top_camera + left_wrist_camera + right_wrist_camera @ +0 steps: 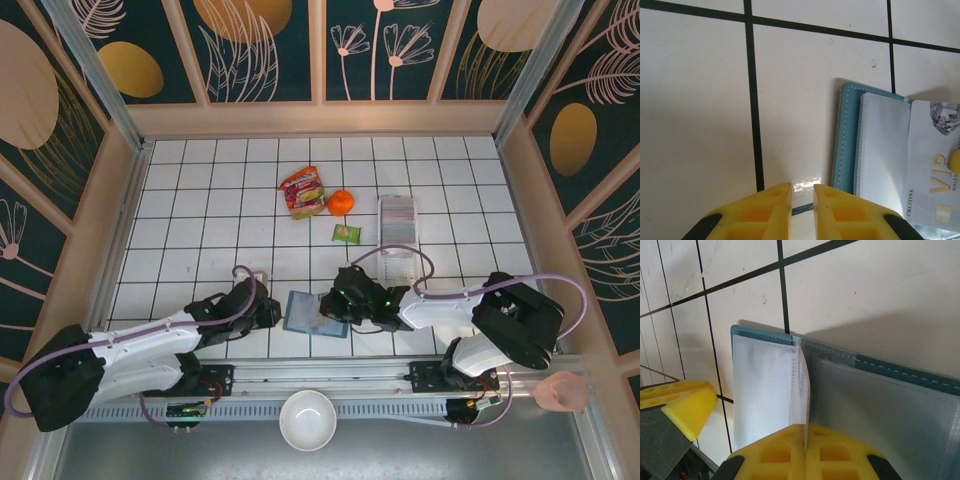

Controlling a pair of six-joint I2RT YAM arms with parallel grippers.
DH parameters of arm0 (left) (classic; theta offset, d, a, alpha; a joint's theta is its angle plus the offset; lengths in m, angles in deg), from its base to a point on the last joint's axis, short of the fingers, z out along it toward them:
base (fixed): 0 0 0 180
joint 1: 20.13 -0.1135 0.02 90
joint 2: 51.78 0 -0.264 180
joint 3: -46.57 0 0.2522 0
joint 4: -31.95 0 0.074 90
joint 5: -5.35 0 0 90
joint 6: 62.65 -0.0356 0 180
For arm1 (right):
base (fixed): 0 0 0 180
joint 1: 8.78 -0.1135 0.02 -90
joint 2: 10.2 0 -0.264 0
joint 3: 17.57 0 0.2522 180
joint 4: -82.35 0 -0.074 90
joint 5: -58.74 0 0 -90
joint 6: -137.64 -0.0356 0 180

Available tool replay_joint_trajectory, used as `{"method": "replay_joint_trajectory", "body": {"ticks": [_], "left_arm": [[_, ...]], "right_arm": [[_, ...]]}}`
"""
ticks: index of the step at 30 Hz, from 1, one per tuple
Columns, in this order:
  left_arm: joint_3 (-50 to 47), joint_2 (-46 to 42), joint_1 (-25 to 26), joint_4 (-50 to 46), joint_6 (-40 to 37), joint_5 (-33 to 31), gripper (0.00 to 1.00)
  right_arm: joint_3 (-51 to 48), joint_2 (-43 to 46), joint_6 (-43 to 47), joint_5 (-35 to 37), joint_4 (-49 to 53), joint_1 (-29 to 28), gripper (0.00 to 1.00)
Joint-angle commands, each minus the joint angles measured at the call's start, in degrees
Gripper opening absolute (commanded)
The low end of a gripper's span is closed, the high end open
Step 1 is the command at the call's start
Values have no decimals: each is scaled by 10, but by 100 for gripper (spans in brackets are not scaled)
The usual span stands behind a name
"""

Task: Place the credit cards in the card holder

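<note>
Our right claw [805,432] pinches a card [801,385] over the open holder [900,405]. Our left claw [802,192], barely parted and empty, sits just beside the holder's left edge.

Left end effector [802,189] parted (narrowly); right end effector [805,427] clamped shut.

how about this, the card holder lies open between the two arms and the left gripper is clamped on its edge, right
Not quite. The card holder does lie open, but the left gripper clamps nothing: the left wrist view shows it over bare tile beside the holder's edge, not touching it.
</note>
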Motion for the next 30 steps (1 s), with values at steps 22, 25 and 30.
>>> {"method": "replay_joint_trajectory", "body": {"ticks": [22, 25, 30], "left_arm": [[-14, 84, 2, 118, -42, 121, 6], [-19, 94, 2, 118, -39, 114, 5], [-26, 102, 2, 123, -34, 110, 2]], "right_arm": [[-7, -13, 3, -5, 50, -22, 0], [-8, -10, -3, -6, 45, -25, 0], [-14, -8, -18, -7, 33, -29, 0]]}}
